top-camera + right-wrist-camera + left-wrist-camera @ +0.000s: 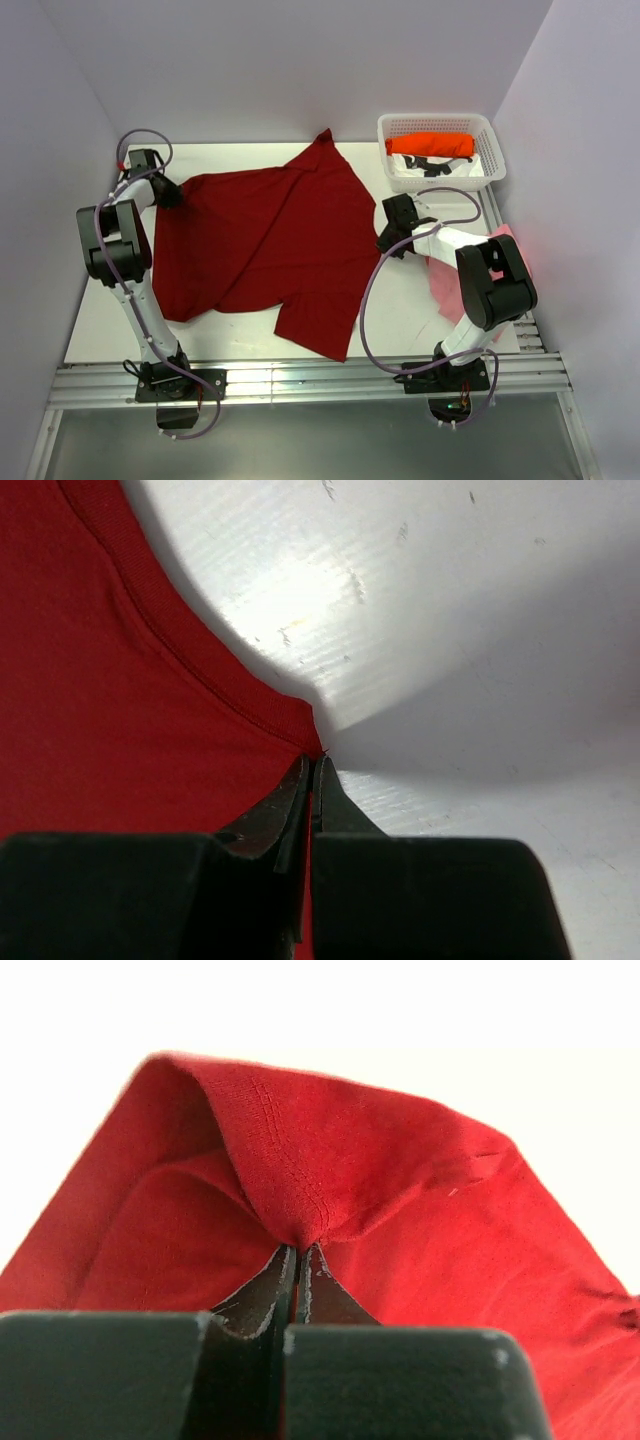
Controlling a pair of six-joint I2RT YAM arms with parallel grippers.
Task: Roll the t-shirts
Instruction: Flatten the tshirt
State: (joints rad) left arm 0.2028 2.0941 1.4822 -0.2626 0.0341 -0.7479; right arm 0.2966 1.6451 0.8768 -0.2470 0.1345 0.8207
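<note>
1. Two robot arms work over a white table (pixel 110 310). We see a dark red t-shirt (pixel 260 240) spread across its middle, rumpled, with one corner pointing toward the far wall.
2. The left gripper (pixel 298 1250) sits at the shirt's far left edge. Its jaws are pressed together, pinching a stitched hem that bunches into a peak above the tips.
3. The right gripper (pixel 312 765) sits at the shirt's right edge. Its jaws are pressed together on a corner of the red cloth, where the cloth meets bare table.
4. A pale pink t-shirt (pixel 445 285) lies crumpled on the table at the right. It is partly hidden beneath the right arm and lies apart from the red one.
5. A bright orange t-shirt (pixel 432 145), rolled up, lies inside a white lattice basket (pixel 395 125) at the table's far right corner.
</note>
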